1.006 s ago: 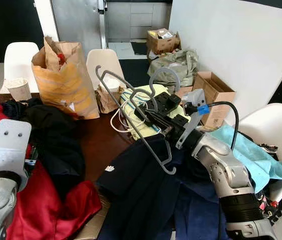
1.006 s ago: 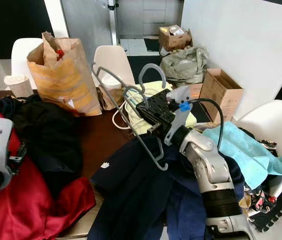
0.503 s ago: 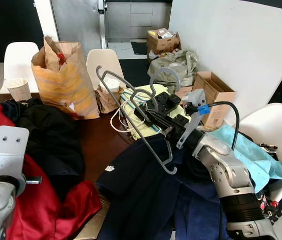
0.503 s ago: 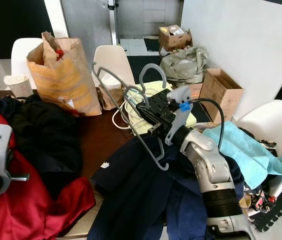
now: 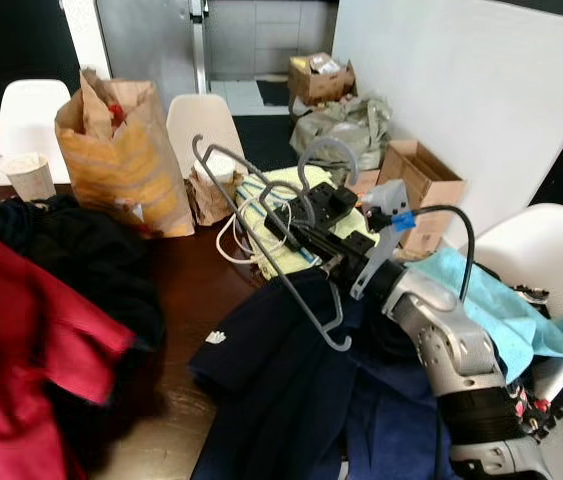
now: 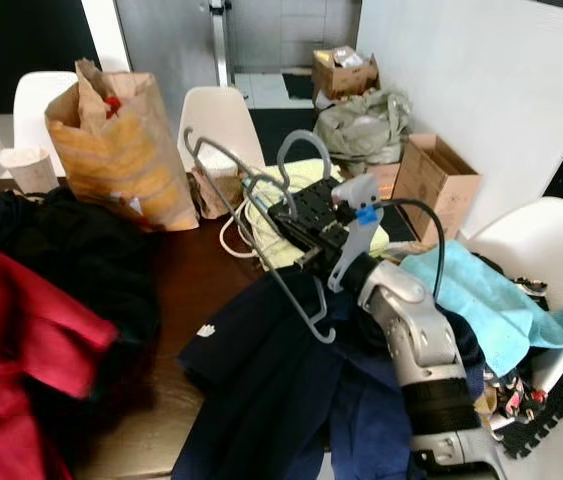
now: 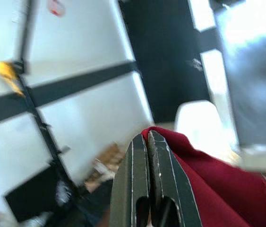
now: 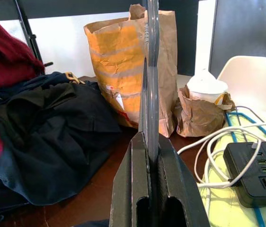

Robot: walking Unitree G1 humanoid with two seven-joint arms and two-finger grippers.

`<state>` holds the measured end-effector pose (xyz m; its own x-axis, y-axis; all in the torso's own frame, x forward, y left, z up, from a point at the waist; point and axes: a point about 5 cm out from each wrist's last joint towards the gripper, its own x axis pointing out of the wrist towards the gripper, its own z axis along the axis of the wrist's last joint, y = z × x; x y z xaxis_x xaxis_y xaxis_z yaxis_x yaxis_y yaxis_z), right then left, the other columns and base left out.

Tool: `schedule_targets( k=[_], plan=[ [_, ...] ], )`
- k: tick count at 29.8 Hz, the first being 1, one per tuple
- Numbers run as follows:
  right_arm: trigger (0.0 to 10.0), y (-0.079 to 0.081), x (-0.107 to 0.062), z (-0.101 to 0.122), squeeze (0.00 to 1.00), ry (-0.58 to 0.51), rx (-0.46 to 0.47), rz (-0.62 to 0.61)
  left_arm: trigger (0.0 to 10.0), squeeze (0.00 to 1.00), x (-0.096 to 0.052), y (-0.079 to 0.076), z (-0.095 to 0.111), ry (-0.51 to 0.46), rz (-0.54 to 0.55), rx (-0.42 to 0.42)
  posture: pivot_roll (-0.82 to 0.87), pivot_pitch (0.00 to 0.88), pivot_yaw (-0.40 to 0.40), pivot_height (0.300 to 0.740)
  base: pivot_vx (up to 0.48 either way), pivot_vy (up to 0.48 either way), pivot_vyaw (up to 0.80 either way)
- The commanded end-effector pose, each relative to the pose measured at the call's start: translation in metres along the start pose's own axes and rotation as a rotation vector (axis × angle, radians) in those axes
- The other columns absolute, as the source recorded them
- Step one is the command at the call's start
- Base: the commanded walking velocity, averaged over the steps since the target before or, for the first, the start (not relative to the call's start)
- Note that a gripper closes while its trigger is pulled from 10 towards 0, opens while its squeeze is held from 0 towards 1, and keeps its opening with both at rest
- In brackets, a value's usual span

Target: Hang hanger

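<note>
Red garment (image 5: 21,330) now lifted, left gripper (image 7: 148,142) pinching it; right gripper (image 8: 150,142) clamping grey hanger (image 5: 271,240) over cluttered table (image 5: 196,290).

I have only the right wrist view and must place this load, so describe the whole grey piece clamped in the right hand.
Observer: It is a grey hanger. The right hand grips its wire frame, and hooks curl up above the hand.
Operator: Report the left hand.
Observer: The left hand has its fingers pressed together, with a red garment caught at their tips.
Operator: Say what lies beneath the hanger.
Observer: A navy garment is spread on the table, under the hanger's lower end.
</note>
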<state>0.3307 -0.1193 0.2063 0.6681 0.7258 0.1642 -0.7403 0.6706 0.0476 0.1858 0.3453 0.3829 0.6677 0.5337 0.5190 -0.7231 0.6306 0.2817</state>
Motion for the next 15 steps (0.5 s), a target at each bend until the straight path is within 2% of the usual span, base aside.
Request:
schedule_targets(
  k=[1,2,5,6,9,13,15],
  plan=[
    [10.0,0.001,0.004,0.001,0.00,0.000,-0.011,0.013,0.0,0.00,0.013,0.038,0.018,-0.075,0.111,0.035,0.07,0.000,-0.054,0.740,0.000,0.000,0.00],
    [10.0,0.002,0.005,0.001,0.00,0.001,-0.011,0.016,0.0,0.00,0.018,0.054,0.026,-0.100,0.153,0.058,0.07,0.000,-0.056,0.740,0.000,0.000,0.00],
    [10.0,0.002,0.007,0.001,0.00,0.001,-0.011,0.025,0.0,0.00,0.027,0.088,0.048,-0.164,0.249,0.122,0.08,0.000,-0.061,0.740,0.000,0.000,0.00],
    [10.0,0.002,0.007,0.001,0.00,0.001,-0.011,0.025,0.0,0.00,0.027,0.088,0.048,-0.164,0.249,0.122,0.08,0.000,-0.061,0.740,0.000,0.000,0.00],
    [10.0,0.002,0.009,0.001,0.00,-0.001,-0.010,0.027,0.0,0.00,0.031,0.121,0.067,-0.207,0.365,0.194,0.09,0.000,-0.064,0.740,0.000,0.000,0.00],
    [10.0,0.002,0.010,0.001,0.00,-0.001,-0.009,0.027,0.0,0.00,0.031,0.132,0.069,-0.208,0.402,0.208,0.08,0.000,-0.061,0.740,0.000,0.000,0.00],
    [10.0,0.002,0.009,0.000,0.00,0.001,-0.008,0.029,0.0,0.00,0.030,0.129,0.055,-0.166,0.388,0.196,0.08,0.000,-0.063,0.740,0.000,0.000,0.00]
  ],
)
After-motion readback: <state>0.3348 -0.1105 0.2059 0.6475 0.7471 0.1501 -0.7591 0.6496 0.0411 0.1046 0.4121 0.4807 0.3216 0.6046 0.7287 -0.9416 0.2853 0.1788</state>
